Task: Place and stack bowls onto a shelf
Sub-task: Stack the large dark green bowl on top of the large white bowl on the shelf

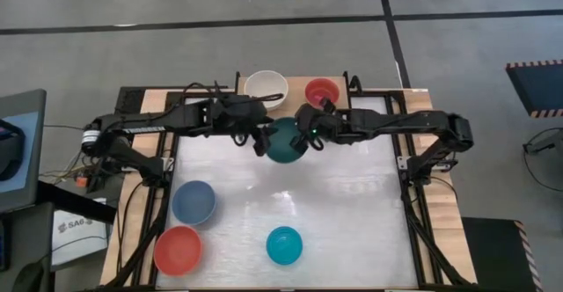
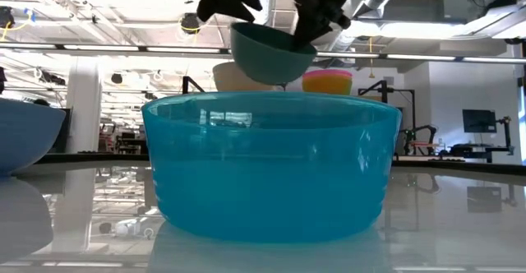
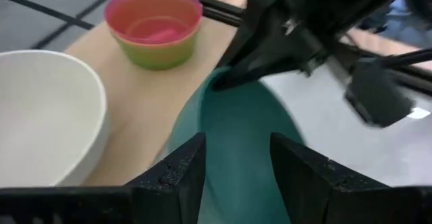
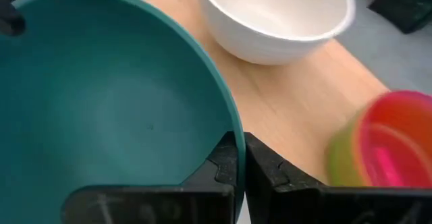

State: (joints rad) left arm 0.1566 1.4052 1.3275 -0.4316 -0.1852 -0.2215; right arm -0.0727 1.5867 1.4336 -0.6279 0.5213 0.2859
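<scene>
High view: dark teal bowl point(image 1: 286, 141) aloft near shelf point(image 1: 295, 91).
Pinched at rim by right gripper point(image 4: 239, 158); left gripper point(image 3: 236, 160) open alongside.

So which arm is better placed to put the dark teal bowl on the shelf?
The left. The right gripper is shut on the dark teal bowl's rim, lifted beside the shelf. The left gripper is open at the bowl's other side, about to take it.
</scene>
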